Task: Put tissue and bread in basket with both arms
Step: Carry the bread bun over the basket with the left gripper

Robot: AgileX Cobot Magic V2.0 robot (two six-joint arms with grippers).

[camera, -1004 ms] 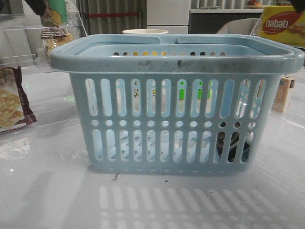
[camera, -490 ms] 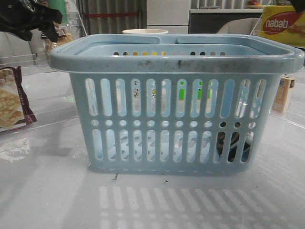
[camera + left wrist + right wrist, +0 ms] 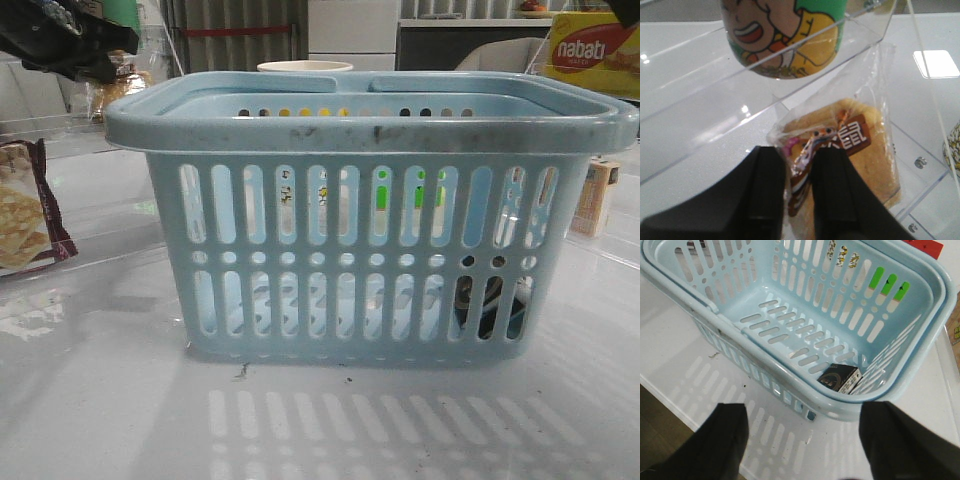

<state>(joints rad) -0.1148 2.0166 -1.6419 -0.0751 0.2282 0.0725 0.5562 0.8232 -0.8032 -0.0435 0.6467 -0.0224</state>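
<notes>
Bread point(image 3: 850, 150) packet, label end in left gripper point(image 3: 799, 170)

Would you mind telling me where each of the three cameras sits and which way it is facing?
Front view: low over the table, facing forward at the basket; the left gripper shows top left.
Left wrist view: on the left arm, facing the bread in a clear shelf; its fingers pinch the packet.
Right wrist view: on the right arm, looking down into the basket at the tissue; its open fingers show.
Front and right wrist views share the basket.
</notes>
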